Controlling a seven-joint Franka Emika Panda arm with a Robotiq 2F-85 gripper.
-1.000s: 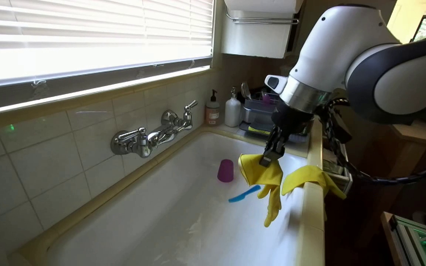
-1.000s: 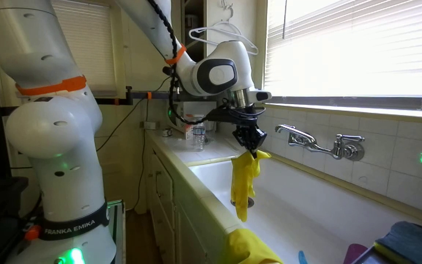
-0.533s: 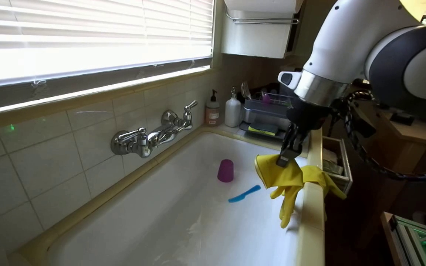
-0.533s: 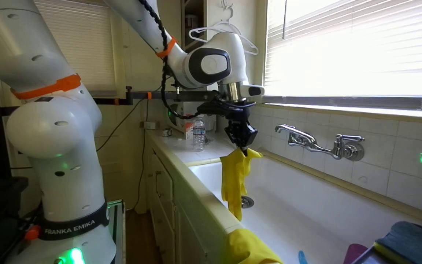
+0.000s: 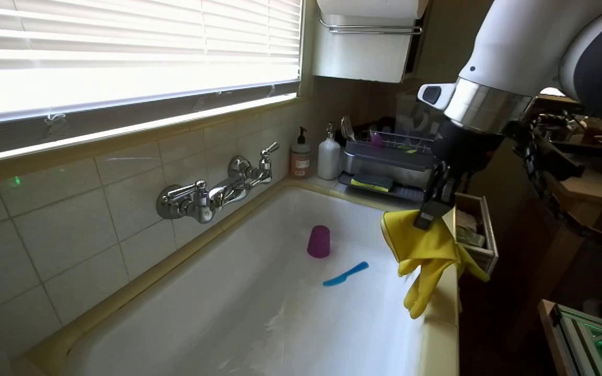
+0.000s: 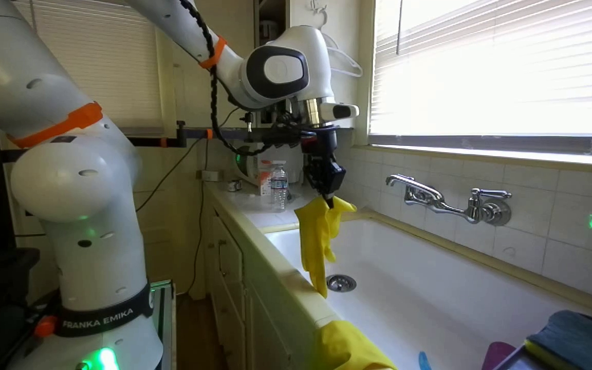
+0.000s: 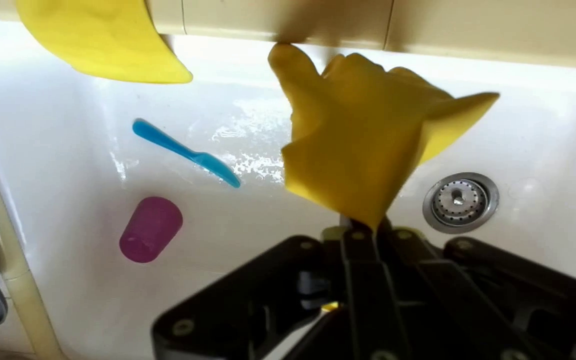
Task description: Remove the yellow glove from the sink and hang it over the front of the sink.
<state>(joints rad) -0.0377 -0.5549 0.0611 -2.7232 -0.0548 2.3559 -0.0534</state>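
The gripper (image 6: 329,200) pinches one yellow glove (image 6: 315,236) above the sink (image 5: 201,313), near the front edge (image 5: 440,337); the wrist view shows a second glove (image 7: 93,40) at ten o'clock. Only an exterior view shows two pump bottles (image 5: 328,158).

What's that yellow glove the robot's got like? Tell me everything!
The yellow rubber glove looks floppy, thin and creased. The end effector pinches it near the cuff, so it hangs with its fingers dangling down, close to the sink's front rim. Whether they touch it, I can't tell.
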